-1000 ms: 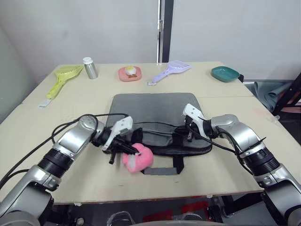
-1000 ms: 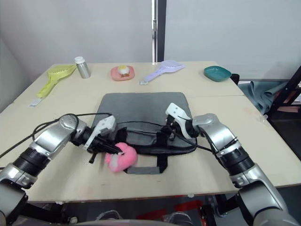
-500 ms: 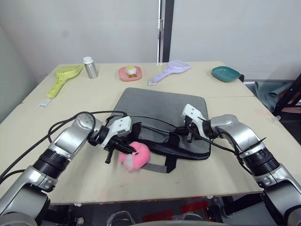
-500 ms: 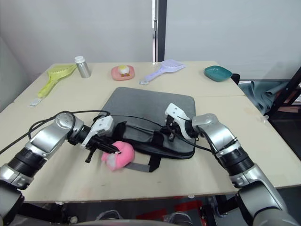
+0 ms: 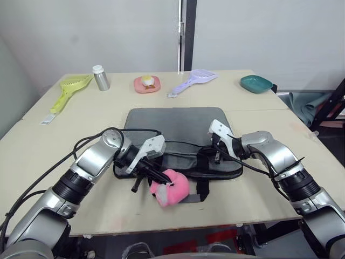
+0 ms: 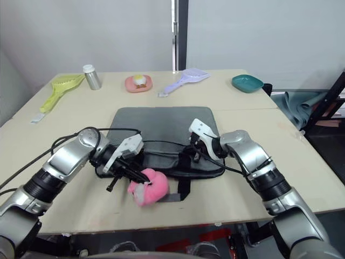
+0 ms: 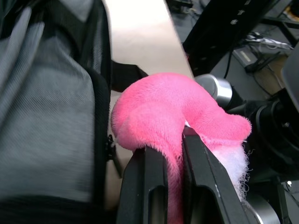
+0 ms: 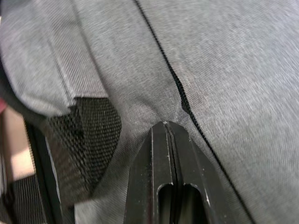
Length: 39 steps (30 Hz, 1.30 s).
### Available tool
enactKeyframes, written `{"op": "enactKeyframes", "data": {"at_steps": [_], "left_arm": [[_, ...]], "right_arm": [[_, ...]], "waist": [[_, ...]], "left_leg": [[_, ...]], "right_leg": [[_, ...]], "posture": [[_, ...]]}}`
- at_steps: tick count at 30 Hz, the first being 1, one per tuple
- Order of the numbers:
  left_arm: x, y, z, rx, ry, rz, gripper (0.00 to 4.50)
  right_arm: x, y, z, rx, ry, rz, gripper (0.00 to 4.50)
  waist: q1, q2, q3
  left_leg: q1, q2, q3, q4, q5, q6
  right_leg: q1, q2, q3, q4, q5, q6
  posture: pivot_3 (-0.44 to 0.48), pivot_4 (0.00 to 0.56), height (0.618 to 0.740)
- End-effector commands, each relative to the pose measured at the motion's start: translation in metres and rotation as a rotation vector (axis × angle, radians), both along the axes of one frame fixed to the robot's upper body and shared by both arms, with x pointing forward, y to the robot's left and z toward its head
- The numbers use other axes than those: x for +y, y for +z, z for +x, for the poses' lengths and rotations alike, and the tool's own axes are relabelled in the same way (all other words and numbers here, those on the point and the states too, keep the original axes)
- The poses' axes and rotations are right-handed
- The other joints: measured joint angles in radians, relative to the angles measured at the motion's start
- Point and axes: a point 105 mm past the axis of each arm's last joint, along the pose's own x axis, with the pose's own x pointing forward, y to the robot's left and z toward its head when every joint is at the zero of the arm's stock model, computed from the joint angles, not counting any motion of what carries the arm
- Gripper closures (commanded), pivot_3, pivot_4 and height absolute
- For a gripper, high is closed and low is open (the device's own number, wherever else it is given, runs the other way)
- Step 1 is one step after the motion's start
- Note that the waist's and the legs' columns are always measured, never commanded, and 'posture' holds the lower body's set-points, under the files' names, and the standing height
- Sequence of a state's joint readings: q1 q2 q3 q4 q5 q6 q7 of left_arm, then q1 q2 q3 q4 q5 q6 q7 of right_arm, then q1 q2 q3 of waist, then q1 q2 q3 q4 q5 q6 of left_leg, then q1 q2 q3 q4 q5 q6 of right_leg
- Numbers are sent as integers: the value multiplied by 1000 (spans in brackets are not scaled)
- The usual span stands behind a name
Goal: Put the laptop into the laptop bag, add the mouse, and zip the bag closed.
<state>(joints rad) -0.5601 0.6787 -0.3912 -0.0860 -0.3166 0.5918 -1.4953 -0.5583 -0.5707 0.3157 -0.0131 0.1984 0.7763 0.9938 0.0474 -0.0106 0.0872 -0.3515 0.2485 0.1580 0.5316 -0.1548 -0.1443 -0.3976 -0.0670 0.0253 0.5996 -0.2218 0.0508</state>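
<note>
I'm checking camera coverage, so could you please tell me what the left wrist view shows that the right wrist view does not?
The left wrist view shows the left claw shut on the fluffy pink toy, with a strip of bare table beside it. The right wrist view shows the right claw shut, pinching grey fabric next to a black strap handle. Both show the laptop bag.

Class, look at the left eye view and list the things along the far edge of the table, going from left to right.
Yellow-green scoop → silver bottle with a white cap → pink dish holding something yellow → lilac scoop → teal dish.
</note>
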Motion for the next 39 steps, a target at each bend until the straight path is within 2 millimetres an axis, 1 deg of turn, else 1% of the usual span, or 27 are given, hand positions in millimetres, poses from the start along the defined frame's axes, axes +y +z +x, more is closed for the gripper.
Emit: {"op": "enactKeyframes", "data": {"at_steps": [1, 3, 7, 9, 12, 17, 19, 22, 24, 28, 31, 34, 36, 38, 39], "left_arm": [[-23, 20, -3, -67, -67, -59, 4490], [-29, 19, -3, -61, -65, -65, 4490], [-34, 0, 2, -81, -36, -16, 4490], [-36, -4, 6, -88, -18, -11, 4490], [-38, -4, 8, -88, -8, -17, 4490], [-60, 4, 10, -34, 36, -114, 4490], [-61, 7, 12, -21, 60, -141, 4490], [-57, 10, 13, -9, 86, -154, 4490], [-46, 16, 17, 11, 133, -172, 3577], [-32, 36, 29, -13, 227, -220, 2235], [-24, 58, 28, 1, 242, -275, 1144], [-9, 84, 32, -12, 293, -323, 131], [3, 96, 36, -26, 333, -338, 51], [19, 102, 36, -54, 351, -324, 51], [29, 106, 37, -74, 368, -324, 51]], "right_arm": [[-6, -55, -21, 205, -24, -116, 4500], [-6, -54, -20, 204, -22, -115, 4500], [-5, -54, -19, 202, -19, -116, 4500], [-5, -54, -19, 202, -20, -114, 4500], [-5, -53, -19, 202, -21, -113, 4500], [-5, -54, -19, 203, -20, -116, 4500], [-5, -54, -19, 202, -20, -116, 4500], [-7, -54, -19, 202, -22, -118, 4500], [-7, -54, -19, 202, -25, -116, 4500], [-7, -54, -19, 201, -29, -114, 4500], [-8, -54, -18, 200, -34, -110, 4500], [-9, -54, -18, 197, -39, -108, 4500], [-10, -53, -17, 191, -45, -107, 4500], [-13, -48, -15, 177, -52, -98, 4500], [-13, -43, -13, 165, -58, -82, 4500]], "waist": [[0, 0, 0], [0, 0, 0], [0, 0, 0], [0, 0, 0], [-1, 0, 1], [2, 0, 1], [1, 0, 1], [-2, 1, 2], [-2, 1, 3], [-3, 2, 4], [-4, 2, 4], [-6, 2, 4], [-6, 2, 4], [-7, 3, 4], [-6, 3, 5]], "left_leg": [[0, 0, 0, 0, 0, 0], [0, 0, 0, 0, 0, 0], [0, 0, 0, 0, 0, 0], [0, 0, 0, 0, 0, 0], [0, 0, 0, 0, 0, 0], [0, 0, 0, 1, 0, 0], [0, 0, 0, 2, 0, 0], [0, 0, 0, 2, 0, 0], [0, 0, 0, 2, 0, 0], [0, 0, 0, 2, 0, 0], [0, 0, 0, 2, 0, 0], [0, 0, 0, 2, 0, 0], [0, 0, 0, 2, 0, 0], [0, 0, 0, 2, 0, 0], [0, 0, 0, 2, 0, 0]], "right_leg": [[0, 0, 0, 0, 0, 0], [0, 0, 0, 1, 0, 0], [0, 0, 0, 1, 0, 0], [0, 0, 0, 1, 0, 0], [0, 0, 0, 1, 0, 0], [1, 0, 1, 1, 0, 0], [1, 0, 1, 2, 0, 0], [0, 0, 1, 3, 0, 0], [0, 0, 1, 3, 0, 0], [0, 0, 1, 3, 0, 0], [0, 0, 1, 3, 0, 0], [0, 0, 1, 3, 0, 0], [0, 0, 1, 3, 0, 0], [0, 1, 1, 3, 0, 0], [-1, 1, 1, 3, 0, 0]], "posture": [[0, 150, 740], [0, 150, 740], [0, 150, 740], [0, 150, 740], [0, 150, 740], [0, 150, 740], [0, 150, 740], [0, 150, 740], [0, 150, 740], [0, 150, 740], [0, 150, 740], [0, 150, 740], [0, 150, 740], [0, 150, 740], [0, 150, 740]]}}
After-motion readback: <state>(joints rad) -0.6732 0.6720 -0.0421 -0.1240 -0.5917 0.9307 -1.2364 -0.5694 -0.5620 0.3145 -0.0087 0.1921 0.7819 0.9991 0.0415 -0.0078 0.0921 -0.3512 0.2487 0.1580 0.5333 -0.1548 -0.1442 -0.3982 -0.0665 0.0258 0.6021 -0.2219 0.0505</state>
